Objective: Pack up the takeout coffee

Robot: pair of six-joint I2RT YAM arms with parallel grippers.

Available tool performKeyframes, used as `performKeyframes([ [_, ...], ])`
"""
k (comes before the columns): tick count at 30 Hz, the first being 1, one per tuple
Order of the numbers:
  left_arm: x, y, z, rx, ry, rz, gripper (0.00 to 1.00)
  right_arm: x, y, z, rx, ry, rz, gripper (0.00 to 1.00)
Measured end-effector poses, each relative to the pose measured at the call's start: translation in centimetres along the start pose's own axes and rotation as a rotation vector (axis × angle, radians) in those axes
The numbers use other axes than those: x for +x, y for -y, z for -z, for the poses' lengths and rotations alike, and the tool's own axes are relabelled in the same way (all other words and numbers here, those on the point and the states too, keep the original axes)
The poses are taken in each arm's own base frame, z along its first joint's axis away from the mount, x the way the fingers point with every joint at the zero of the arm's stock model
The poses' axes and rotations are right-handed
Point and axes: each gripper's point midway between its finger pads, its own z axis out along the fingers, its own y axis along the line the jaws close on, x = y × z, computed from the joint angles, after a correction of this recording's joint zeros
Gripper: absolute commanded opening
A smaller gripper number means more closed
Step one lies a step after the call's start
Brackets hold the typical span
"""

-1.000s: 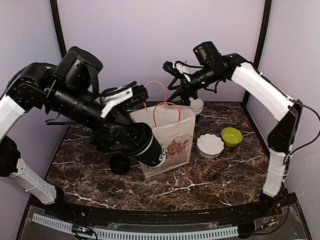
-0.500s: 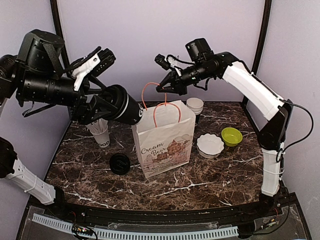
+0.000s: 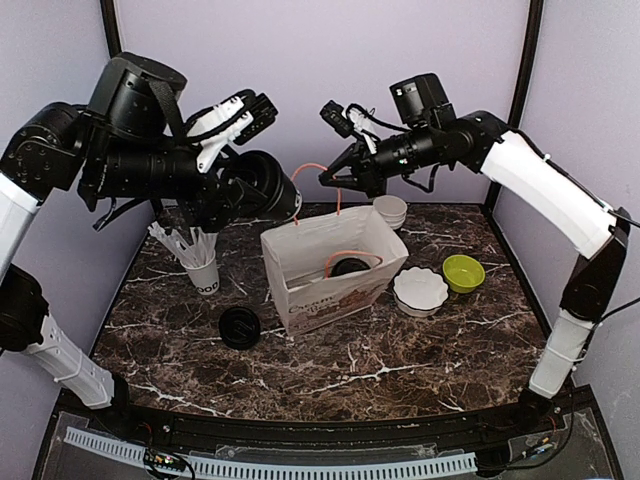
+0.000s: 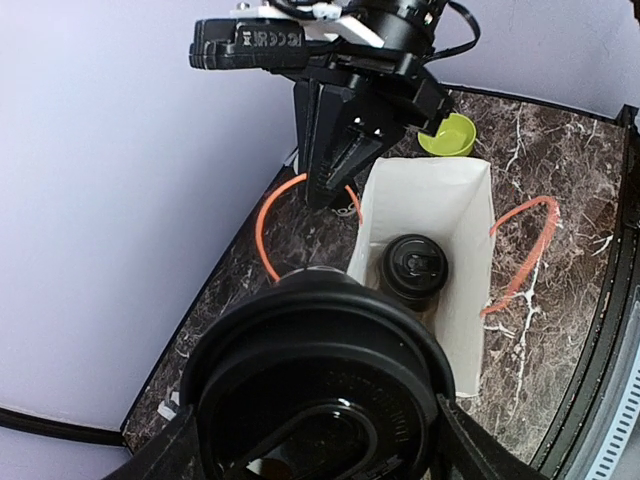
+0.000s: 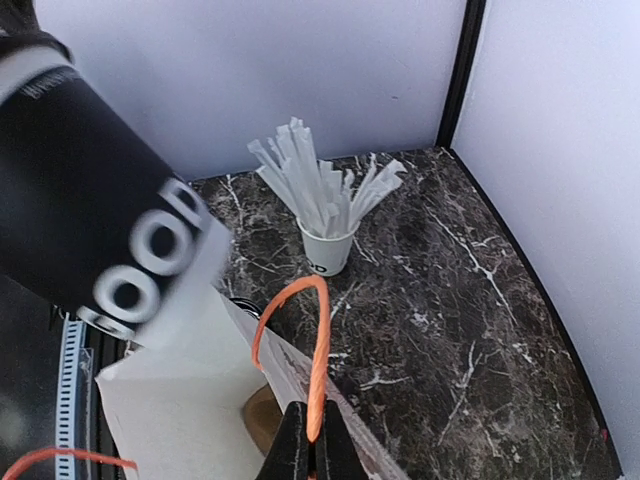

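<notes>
The left gripper [image 3: 240, 192] clasped a takeout coffee [image 3: 270, 188] at ten o'clock of the bag [image 3: 310, 290]. The right gripper [image 3: 333, 182] pinched its orange handle [image 5: 318, 340]. A second coffee [image 4: 413, 268] stood inside.

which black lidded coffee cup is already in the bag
The cup standing lid-up inside the paper bag; the other cup is gripped mid-air by the left gripper.

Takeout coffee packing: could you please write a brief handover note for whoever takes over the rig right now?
Left gripper: shut on a lidded coffee cup, raised left of the bag, not yet inside.
Right gripper: shut on the orange handle, holding the mouth open.
Done: the first cup stands inside the bag.
Left: lower the held cup in beside it, release both.
</notes>
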Motion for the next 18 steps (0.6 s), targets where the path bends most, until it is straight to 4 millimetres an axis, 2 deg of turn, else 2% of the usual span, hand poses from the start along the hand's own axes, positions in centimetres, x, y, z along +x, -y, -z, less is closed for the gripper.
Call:
performKeyframes([
  [3,0.2,1.3,-1.7,0.022,-0.033,-0.020,0.63,0.0,-2.6,0.4,-0.031,0.006,0.000,0.00],
  [5,0.7,2.3,-2.9,0.048,-0.060,-0.033,0.63,0.4,-3.5,0.4,-0.046,0.000,-0.009,0.00],
  [10,1.9,4.3,-4.1,0.114,-0.099,-0.041,0.61,2.1,-3.5,0.0,-0.049,-0.037,-0.055,0.00],
  [18,1.8,6.1,-4.1,0.208,-0.095,-0.019,0.61,2.3,-4.5,1.5,-0.050,-0.030,-0.093,0.00],
])
